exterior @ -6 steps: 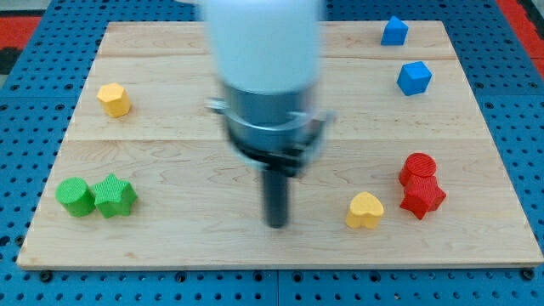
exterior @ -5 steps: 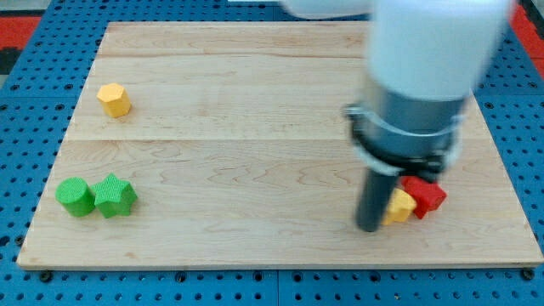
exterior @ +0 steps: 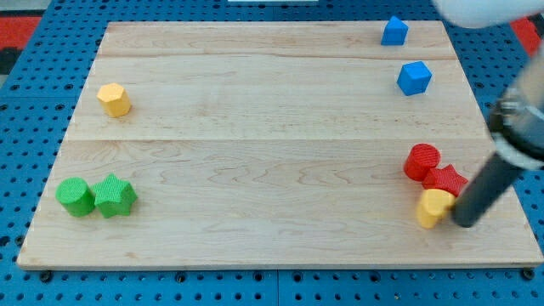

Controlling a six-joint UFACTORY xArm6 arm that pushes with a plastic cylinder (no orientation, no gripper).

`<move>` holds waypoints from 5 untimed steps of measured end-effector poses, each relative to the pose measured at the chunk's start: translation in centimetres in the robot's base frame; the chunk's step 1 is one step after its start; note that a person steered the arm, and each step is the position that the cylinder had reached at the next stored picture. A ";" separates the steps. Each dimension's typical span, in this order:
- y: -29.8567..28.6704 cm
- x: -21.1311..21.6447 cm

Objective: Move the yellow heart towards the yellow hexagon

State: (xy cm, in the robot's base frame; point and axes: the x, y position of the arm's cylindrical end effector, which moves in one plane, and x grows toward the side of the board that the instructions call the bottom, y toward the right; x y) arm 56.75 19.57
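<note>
Rod-ended arm, no jaws to spread or pinch: my tip [exterior: 465,223] touches the yellow heart [exterior: 434,207] at its 4 o'clock, near the board's [exterior: 255,127] lower right. Red blocks [exterior: 433,170] adjoin the heart at 12 o'clock. Yellow hexagon [exterior: 113,99] lies well apart, toward 10 o'clock.

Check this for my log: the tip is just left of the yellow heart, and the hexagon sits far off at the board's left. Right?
Not quite. The camera view shows my tip just right of the yellow heart, not left. The hexagon does sit far off at the board's left.
</note>
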 end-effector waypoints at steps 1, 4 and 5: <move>-4.3 -0.9; -9.5 -3.6; -11.5 -4.4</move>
State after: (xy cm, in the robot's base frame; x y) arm 52.40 8.09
